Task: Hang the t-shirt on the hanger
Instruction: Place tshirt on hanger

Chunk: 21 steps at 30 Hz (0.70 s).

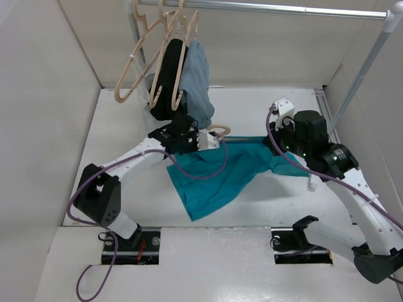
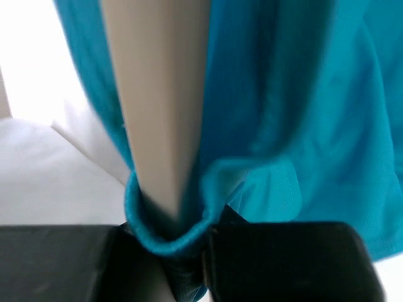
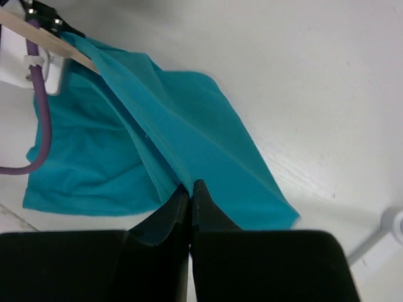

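The teal t-shirt (image 1: 220,176) lies spread on the white table between my two arms, one edge lifted. My left gripper (image 1: 203,139) is shut on the pale beige hanger (image 1: 220,131), whose hook pokes out past it. In the left wrist view the hanger arm (image 2: 157,113) runs up from the gripper (image 2: 179,251) with a teal hem (image 2: 170,239) looped around it at the jaws. My right gripper (image 1: 280,143) is shut on a fold of the t-shirt (image 3: 189,126), pulled taut toward the hanger (image 3: 60,43); the fingertips (image 3: 191,189) are pressed together.
A metal rail (image 1: 264,9) crosses the back with several spare beige hangers (image 1: 135,69), a black garment (image 1: 167,75) and a grey-blue garment (image 1: 196,75) hanging over the left gripper. The rail's post (image 1: 362,69) stands at the right. Walls enclose the table.
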### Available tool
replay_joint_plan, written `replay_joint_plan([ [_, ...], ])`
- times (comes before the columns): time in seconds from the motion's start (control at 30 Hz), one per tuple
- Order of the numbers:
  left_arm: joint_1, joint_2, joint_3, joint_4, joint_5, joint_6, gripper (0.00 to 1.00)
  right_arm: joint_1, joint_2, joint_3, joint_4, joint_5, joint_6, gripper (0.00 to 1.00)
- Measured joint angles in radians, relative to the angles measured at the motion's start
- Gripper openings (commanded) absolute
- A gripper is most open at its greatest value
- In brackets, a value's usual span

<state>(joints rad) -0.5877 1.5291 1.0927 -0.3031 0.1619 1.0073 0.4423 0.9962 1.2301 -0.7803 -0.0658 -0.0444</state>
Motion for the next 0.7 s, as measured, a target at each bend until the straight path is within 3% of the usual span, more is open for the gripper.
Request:
replay_joint_plan([
  [0.07, -0.012, 0.000, 0.044, -0.040, 0.018, -0.002, 0.00, 0.035, 0.005, -0.019, 0.055, 0.004, -0.002, 0.06],
  [0.17, -0.028, -0.002, 0.080, -0.074, 0.046, -0.003, 0.00, 0.036, 0.026, -0.054, 0.115, -0.007, -0.015, 0.26],
  [0.2, -0.035, -0.006, 0.080, -0.082, 0.056, -0.003, 0.00, 0.019, 0.037, -0.062, 0.127, -0.018, -0.023, 0.36],
  [0.33, -0.058, -0.029, 0.080, -0.138, 0.102, 0.007, 0.00, -0.089, 0.076, -0.069, 0.153, -0.067, -0.073, 0.58],
  [0.5, -0.065, -0.060, 0.080, -0.184, 0.139, 0.020, 0.00, -0.132, 0.114, -0.006, 0.105, -0.097, -0.193, 0.64],
  [0.7, -0.065, -0.063, 0.080, -0.193, 0.157, 0.021, 0.00, 0.066, 0.122, 0.075, 0.085, -0.208, -0.348, 0.58],
])
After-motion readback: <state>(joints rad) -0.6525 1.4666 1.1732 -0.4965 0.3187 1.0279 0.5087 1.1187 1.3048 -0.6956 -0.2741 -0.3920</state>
